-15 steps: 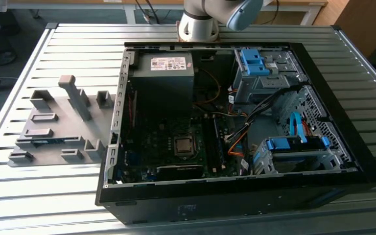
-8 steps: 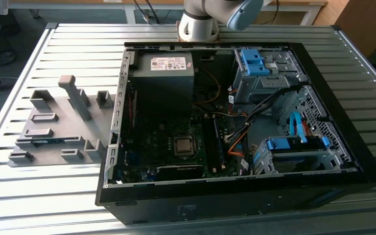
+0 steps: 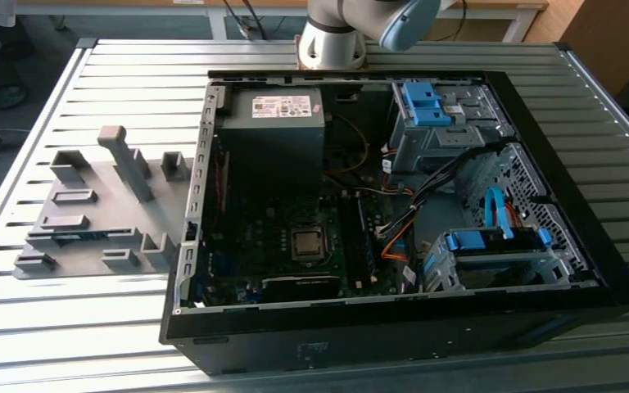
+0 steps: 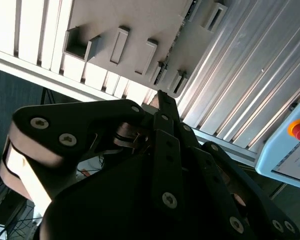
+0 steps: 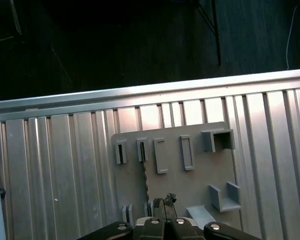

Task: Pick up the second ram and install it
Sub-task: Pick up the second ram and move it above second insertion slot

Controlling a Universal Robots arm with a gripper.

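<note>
Gripper [image 5: 163, 201] jaws nearly together, empty, high over grey fixture plate [image 5: 200, 175] on bench [image 5: 65, 170]. Second ram [image 5: 144, 175] not yet picked: sits on edge in fixture slots. Reads as thin line in first wrist view, long axis pointing almost straight at gripper tips, near end beside them in picture but well below. Open PC case [image 3: 576, 254] lies toward exterior view's right of fixture.

The exterior view looked obliquely down on the case [image 3: 402, 336] and fixture [image 3: 96, 217] from farther off, while both wrist views faced past the gripper [image 4: 160, 96] [image 5: 162, 201] to that same fixture [image 4: 135, 25] [image 5: 200, 172], close up.
</note>
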